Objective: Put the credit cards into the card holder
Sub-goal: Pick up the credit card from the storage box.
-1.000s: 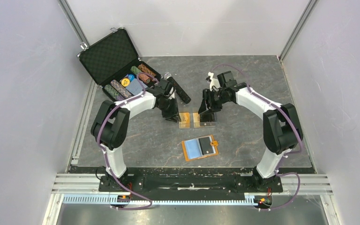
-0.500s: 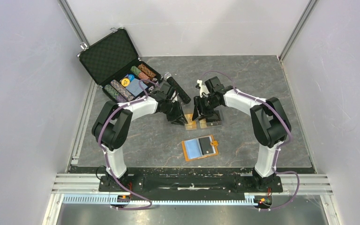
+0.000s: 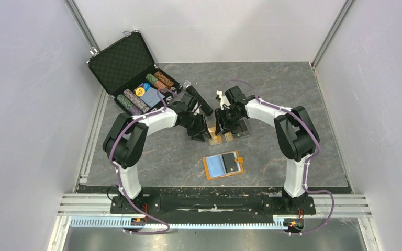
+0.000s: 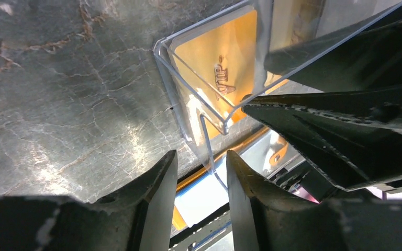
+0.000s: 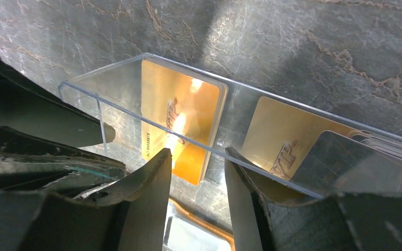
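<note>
Two gold credit cards (image 3: 215, 139) (image 3: 229, 137) lie in a clear plastic case (image 3: 243, 130) mid-table. The left wrist view shows one gold card (image 4: 214, 63) and part of the other under the clear wall; the right wrist view shows two (image 5: 180, 120) (image 5: 280, 144). My left gripper (image 3: 203, 135) (image 4: 201, 154) is open, with a thin clear edge of the case in its gap. My right gripper (image 3: 221, 129) (image 5: 198, 151) is open, astride the case's long clear wall. The orange card holder (image 3: 214, 166) lies open nearer the bases, a black card (image 3: 231, 163) in its right half.
A black foam-lined case (image 3: 125, 63) stands open at the back left, with stacks of chips (image 3: 146, 91) inside. A black stick-shaped object (image 3: 199, 99) lies just behind the two grippers. Both arms crowd the clear case from either side.
Both grippers have closed in on the clear case. The left jaws have widened. The case with the gold cards has shifted slightly right and toward the bases.
</note>
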Action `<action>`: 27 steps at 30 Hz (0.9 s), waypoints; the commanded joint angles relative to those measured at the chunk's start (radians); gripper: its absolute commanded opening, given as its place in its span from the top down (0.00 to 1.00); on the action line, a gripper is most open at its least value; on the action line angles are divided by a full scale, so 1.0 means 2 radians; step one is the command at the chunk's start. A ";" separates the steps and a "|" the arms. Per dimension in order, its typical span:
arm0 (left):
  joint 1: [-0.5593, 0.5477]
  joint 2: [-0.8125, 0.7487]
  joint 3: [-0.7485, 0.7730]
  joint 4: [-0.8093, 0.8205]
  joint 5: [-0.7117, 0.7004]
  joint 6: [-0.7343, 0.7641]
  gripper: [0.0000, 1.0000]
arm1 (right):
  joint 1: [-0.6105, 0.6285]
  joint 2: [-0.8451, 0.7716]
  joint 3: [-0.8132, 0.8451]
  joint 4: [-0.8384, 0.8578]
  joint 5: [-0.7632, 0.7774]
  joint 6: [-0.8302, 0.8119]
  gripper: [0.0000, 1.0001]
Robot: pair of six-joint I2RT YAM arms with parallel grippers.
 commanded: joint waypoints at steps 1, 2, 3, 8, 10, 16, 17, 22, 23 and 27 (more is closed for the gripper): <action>-0.002 -0.019 0.035 -0.031 -0.021 0.035 0.57 | 0.008 0.013 0.013 -0.008 0.021 -0.017 0.57; -0.002 -0.019 0.037 -0.032 -0.023 0.038 0.60 | 0.007 0.014 0.013 -0.009 0.021 -0.018 0.57; -0.002 -0.019 0.036 -0.033 -0.024 0.040 0.65 | 0.009 0.015 0.012 -0.010 0.021 -0.019 0.58; -0.003 -0.008 0.035 -0.031 -0.014 0.043 0.88 | 0.011 0.020 0.008 -0.006 0.003 -0.016 0.66; -0.004 -0.004 0.034 -0.028 -0.012 0.042 0.94 | 0.011 0.021 0.003 0.001 -0.012 -0.009 0.70; -0.009 0.002 0.034 -0.028 -0.011 0.042 0.98 | 0.012 0.017 0.004 0.004 -0.024 -0.002 0.94; -0.010 0.003 0.033 -0.027 -0.011 0.043 0.98 | 0.012 0.014 0.004 0.004 -0.025 0.000 0.97; -0.014 0.004 0.032 -0.028 -0.013 0.043 0.98 | 0.018 0.004 0.015 -0.009 -0.007 -0.001 1.00; -0.014 0.004 0.032 -0.028 -0.014 0.044 0.98 | 0.021 0.003 0.017 -0.014 -0.003 -0.004 1.00; -0.014 0.003 0.031 -0.028 -0.016 0.044 0.98 | 0.026 -0.003 0.019 -0.020 0.001 -0.007 1.00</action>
